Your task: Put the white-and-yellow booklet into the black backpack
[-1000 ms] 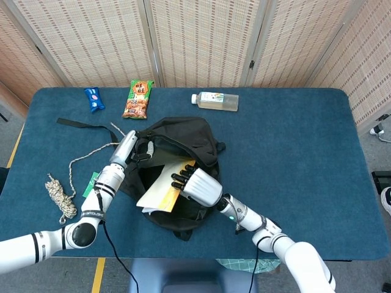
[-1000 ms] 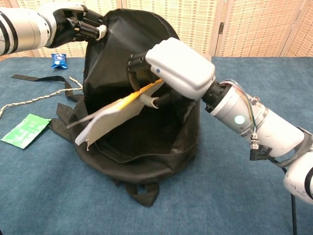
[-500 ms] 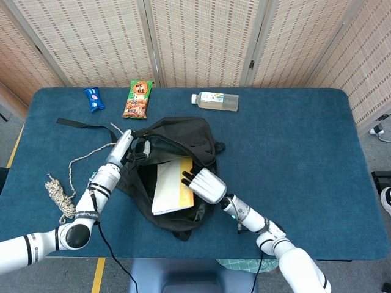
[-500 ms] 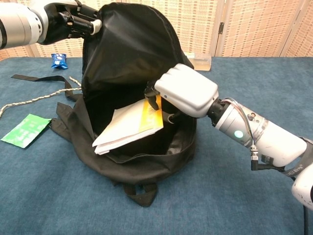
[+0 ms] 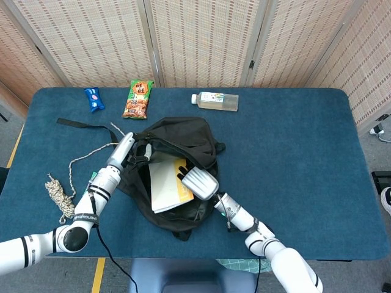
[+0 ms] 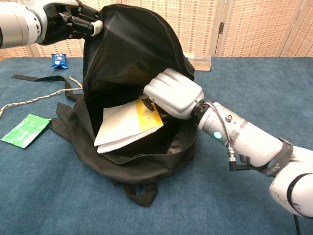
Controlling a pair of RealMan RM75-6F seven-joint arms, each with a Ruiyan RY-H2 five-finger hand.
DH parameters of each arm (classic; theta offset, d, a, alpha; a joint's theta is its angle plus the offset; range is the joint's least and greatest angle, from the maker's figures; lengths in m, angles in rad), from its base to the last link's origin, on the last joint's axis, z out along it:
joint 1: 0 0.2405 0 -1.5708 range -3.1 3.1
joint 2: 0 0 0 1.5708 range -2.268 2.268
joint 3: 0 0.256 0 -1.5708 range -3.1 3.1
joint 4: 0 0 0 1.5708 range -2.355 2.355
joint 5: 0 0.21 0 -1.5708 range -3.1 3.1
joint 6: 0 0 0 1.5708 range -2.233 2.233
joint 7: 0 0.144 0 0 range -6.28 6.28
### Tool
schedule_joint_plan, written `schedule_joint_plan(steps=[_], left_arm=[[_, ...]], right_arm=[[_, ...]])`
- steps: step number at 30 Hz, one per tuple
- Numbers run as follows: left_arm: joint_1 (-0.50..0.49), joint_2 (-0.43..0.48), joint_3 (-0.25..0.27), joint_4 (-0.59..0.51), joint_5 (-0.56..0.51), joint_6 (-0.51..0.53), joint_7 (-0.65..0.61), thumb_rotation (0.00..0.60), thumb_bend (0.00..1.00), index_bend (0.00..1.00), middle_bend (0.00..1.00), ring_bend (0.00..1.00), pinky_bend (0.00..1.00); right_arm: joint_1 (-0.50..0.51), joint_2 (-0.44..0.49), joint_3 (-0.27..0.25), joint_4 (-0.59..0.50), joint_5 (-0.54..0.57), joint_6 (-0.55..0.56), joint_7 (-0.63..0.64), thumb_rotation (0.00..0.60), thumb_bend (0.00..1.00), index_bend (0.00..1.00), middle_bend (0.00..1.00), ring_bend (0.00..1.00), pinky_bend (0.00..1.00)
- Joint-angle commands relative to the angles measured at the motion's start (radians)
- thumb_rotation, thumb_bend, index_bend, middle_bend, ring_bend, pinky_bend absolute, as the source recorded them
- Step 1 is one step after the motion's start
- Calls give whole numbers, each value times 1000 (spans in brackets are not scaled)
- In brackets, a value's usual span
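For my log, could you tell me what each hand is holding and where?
The left hand grips the backpack by its top rim. The right hand holds the booklet at its yellow end.

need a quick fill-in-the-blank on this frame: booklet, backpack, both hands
1. The left hand holds the black backpack open by its ____ edge.
2. The white-and-yellow booklet lies partly ____ the backpack's opening.
3. The ____ hand is on the booklet's yellow end.
4. The green packet lies on the table, ____ the backpack.

Missing words: top; inside; right; outside
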Motion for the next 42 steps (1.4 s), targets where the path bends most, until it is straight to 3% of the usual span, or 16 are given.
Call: schedule_joint_plan(steps=[1,4,6,9,12,20,27,37,42], left_arm=[[-1,2,5,-2,-1,1,5,600,715,622,392,339,151],[-2,6,10,-5,-3,3,8,600,714,616,392,337,151],[-4,8,13,-6,-7,2,10,600,714,608,391,334,151],[-9,11,18,-6,-16,-2,17,600,715,596,392,325,151],[-16,10,21,-1,-30,-2,27,600,714,584,391,317,150],[-35,4,37,9,-70,10,66,600,714,513,377,309,143],[-37,9,60,1,-81,21,99,600,713,477,369,301,139],[-24,50,112,-46,-49,3,145,600,676,464,345,277,125],[-22,97,160,-83,-17,-33,191,600,509,359,284,215,87]], right_arm=[[3,8,10,-23,20,-14,-12,600,540,650,450,553,485],[-4,26,11,-56,35,-35,-26,600,538,514,398,526,443],[-12,45,9,-90,43,-44,-37,600,526,367,357,506,427],[-33,77,13,-161,61,-45,-43,600,364,94,274,467,402],[-55,117,17,-249,77,-45,-52,600,295,6,218,440,381],[-125,276,-9,-554,92,-44,-69,600,253,0,179,414,363],[-206,475,-73,-842,68,-8,-90,600,252,0,194,410,362],[-331,693,-155,-1019,2,125,-91,600,252,46,257,430,371],[-419,811,-189,-1063,-25,233,-64,600,252,108,287,433,384]])
